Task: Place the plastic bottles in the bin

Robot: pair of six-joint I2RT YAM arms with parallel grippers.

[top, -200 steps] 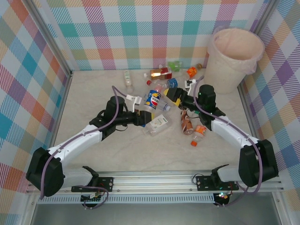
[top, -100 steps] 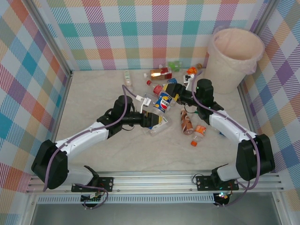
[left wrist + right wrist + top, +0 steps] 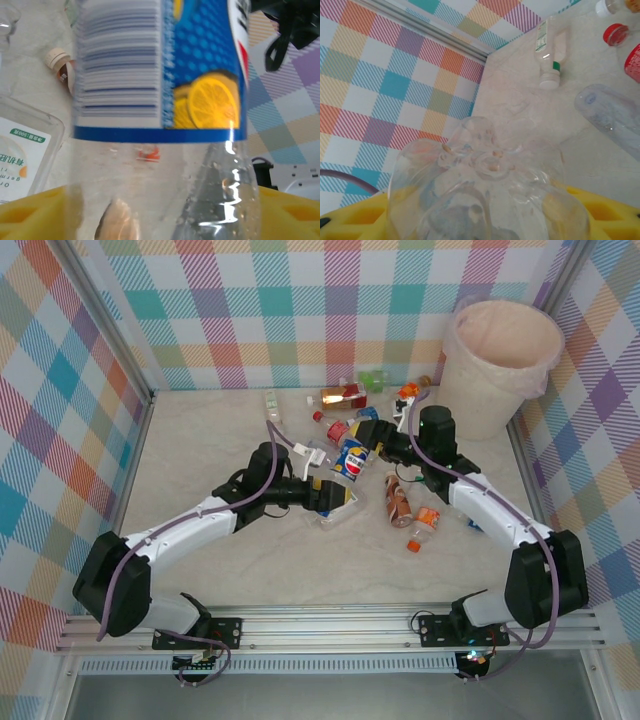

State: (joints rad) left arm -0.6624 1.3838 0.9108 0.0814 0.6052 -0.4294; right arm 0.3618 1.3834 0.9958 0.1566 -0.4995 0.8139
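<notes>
A clear plastic bottle (image 3: 350,458) with a blue label hangs above the table between both arms. My right gripper (image 3: 373,448) is shut on its base; in the right wrist view the bottle's ribbed bottom (image 3: 490,185) sits between the yellow pads (image 3: 615,212). My left gripper (image 3: 333,492) stands open round the bottle's clear part (image 3: 160,190), a yellow pad (image 3: 30,215) on each side. The cream-pink bin (image 3: 490,390) stands at the far right corner. More plastic bottles lie on the table, among them a square clear one (image 3: 337,510) and a brownish one (image 3: 400,502).
An orange-capped bottle (image 3: 422,525) lies by my right forearm. A red-filled bottle (image 3: 345,395), a green one (image 3: 372,380) and an orange one (image 3: 408,393) lie near the back wall, a clear one (image 3: 273,405) to their left. Checked walls close in the table.
The left gripper carried the blue-label bottle right to meet the right gripper. The right jaws closed on its base, and the left jaws have spread.
</notes>
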